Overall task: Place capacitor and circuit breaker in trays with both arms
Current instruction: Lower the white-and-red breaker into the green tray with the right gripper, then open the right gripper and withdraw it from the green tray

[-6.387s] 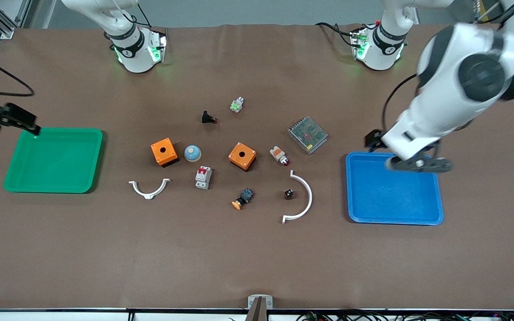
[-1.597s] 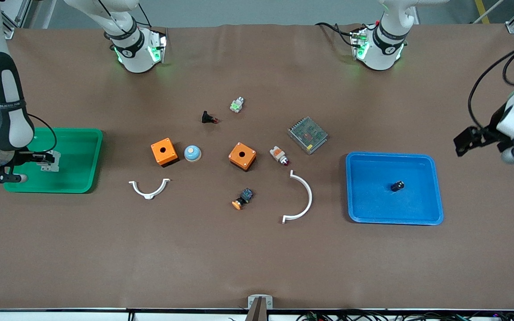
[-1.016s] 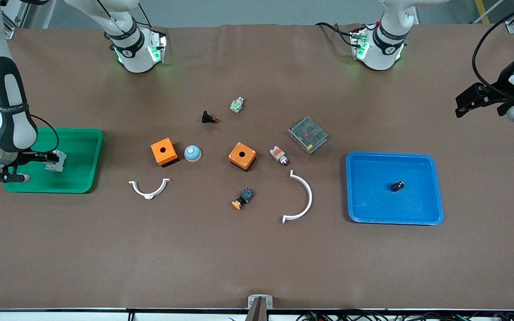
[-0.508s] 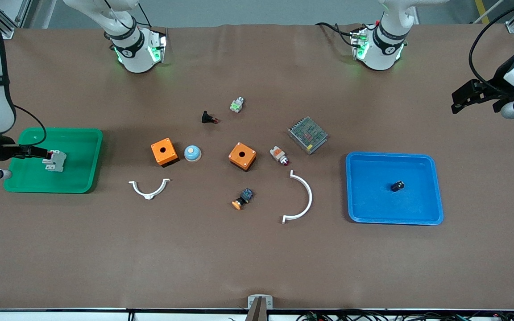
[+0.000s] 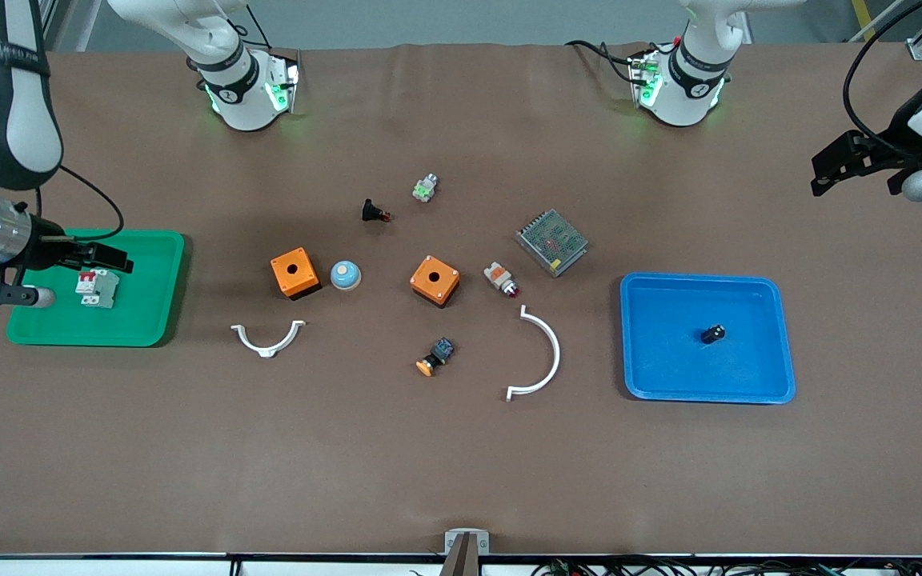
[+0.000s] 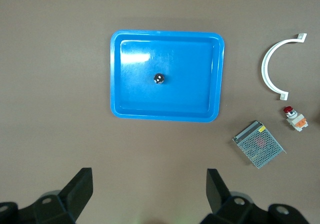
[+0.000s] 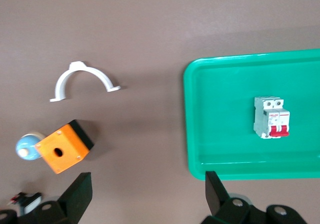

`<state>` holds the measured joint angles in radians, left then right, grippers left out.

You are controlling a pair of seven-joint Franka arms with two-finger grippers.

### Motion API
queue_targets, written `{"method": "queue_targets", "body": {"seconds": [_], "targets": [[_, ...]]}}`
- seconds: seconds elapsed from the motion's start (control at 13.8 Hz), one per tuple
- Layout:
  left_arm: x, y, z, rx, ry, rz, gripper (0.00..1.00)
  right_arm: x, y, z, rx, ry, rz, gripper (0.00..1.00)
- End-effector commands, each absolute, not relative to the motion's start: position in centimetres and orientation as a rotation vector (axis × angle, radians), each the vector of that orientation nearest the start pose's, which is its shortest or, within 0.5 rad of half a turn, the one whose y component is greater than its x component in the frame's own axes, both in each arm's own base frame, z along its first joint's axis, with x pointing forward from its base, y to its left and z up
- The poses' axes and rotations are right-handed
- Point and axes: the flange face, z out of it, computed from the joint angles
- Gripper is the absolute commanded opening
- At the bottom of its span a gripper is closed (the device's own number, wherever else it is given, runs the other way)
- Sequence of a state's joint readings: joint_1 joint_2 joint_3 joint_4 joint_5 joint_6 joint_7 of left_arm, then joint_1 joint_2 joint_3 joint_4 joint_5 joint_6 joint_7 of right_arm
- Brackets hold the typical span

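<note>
The capacitor (image 5: pixel 713 334) lies in the blue tray (image 5: pixel 669 368) toward the left arm's end of the table; the left wrist view shows it (image 6: pixel 159 78) in that tray (image 6: pixel 190 93). The circuit breaker (image 5: pixel 98 288) lies flat in the green tray (image 5: pixel 141 320), red toggles showing; the right wrist view shows it (image 7: pixel 271 117) in that tray (image 7: pixel 220 134). My right gripper (image 5: pixel 109 258) is open and empty, raised over the green tray; its own view shows it (image 7: pixel 147 196). My left gripper (image 5: pixel 833 164) is open and empty, high over bare table, away from the blue tray; its own view shows it (image 6: pixel 147 194).
Between the trays lie two orange boxes (image 5: pixel 294 273) (image 5: pixel 434 280), a blue-white dome (image 5: pixel 345 274), two white curved brackets (image 5: pixel 267 338) (image 5: pixel 539 352), a mesh-covered unit (image 5: pixel 552 242), an orange-capped push button (image 5: pixel 434 358), a red-lens part (image 5: pixel 501 279) and a black red-tipped part (image 5: pixel 375 212).
The right gripper let go of the circuit breaker in the green tray, opened and rose. The left gripper rose higher and moved away from the blue tray. Earlier, both parts lay mid-table.
</note>
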<state>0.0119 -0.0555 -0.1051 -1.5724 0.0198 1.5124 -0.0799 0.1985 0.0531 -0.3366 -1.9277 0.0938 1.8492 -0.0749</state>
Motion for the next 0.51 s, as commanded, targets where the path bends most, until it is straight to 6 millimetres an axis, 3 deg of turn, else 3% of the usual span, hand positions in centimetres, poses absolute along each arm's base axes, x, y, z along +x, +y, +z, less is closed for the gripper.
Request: {"method": "queue_targets", "body": {"seconds": [0.0, 0.22, 0.36, 0.44], "targets": [[52.8, -5.0, 65.9, -3.124, 0.046, -0.018, 1.0, 54.9, -6.1, 49.4, -3.042, 0.173, 0.148, 1.0], [52.8, -5.1, 66.0, -3.12, 0.046, -0.021, 1.0, 56.0, -5.5, 56.1, -3.071, 0.13, 0.062, 1.0], [52.8, -5.1, 65.9, -3.117, 0.05, -0.019, 1.0, 56.9, -6.4, 60.6, -3.129, 0.133, -0.017, 1.0], [52.9, -5.2, 65.8, -3.115, 0.052, -0.017, 1.0, 56.9, -6.6, 61.8, -3.133, 0.139, -0.044, 1.0]]}}
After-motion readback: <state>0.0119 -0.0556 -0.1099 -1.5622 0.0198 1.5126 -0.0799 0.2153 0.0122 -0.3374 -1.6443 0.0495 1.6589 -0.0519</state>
